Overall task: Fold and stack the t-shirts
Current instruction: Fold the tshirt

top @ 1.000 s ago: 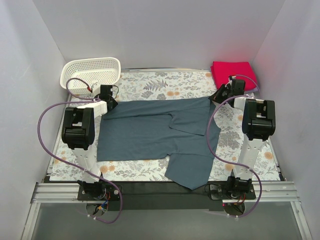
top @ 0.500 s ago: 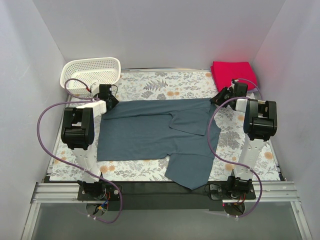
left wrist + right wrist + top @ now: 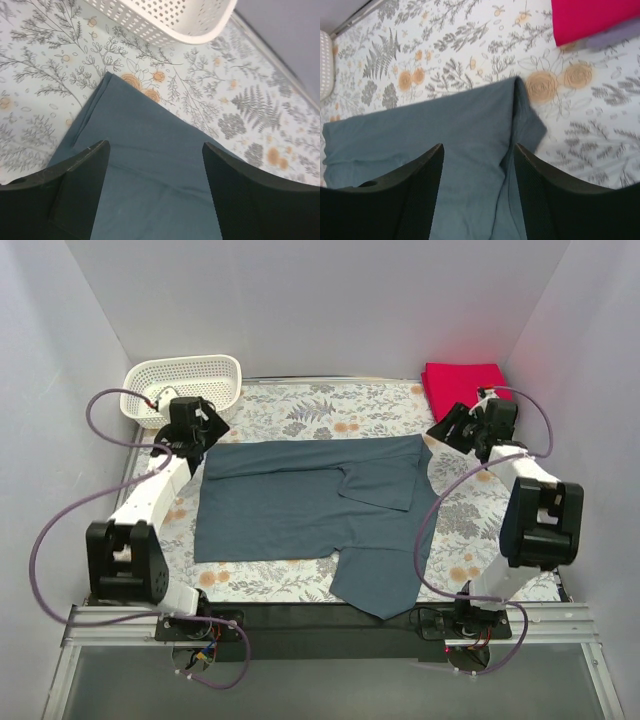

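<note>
The slate blue-grey cotton t-shirt (image 3: 300,505) lies spread across the middle of the floral-printed table cover (image 3: 300,405). It is matte and soft, doubled over itself, with one flap reaching the near edge on the right. A bright red folded shirt (image 3: 465,385) sits in the far right corner on a pale lavender one (image 3: 620,36). The white perforated plastic basket (image 3: 185,382) stands far left. The left gripper (image 3: 155,146) hangs above the shirt's far left corner, its black fingers apart and holding nothing. The right gripper (image 3: 477,147) hangs the same way over the far right corner. A second ago both sat low at those corners with narrower jaws; now they have lifted off.
</note>
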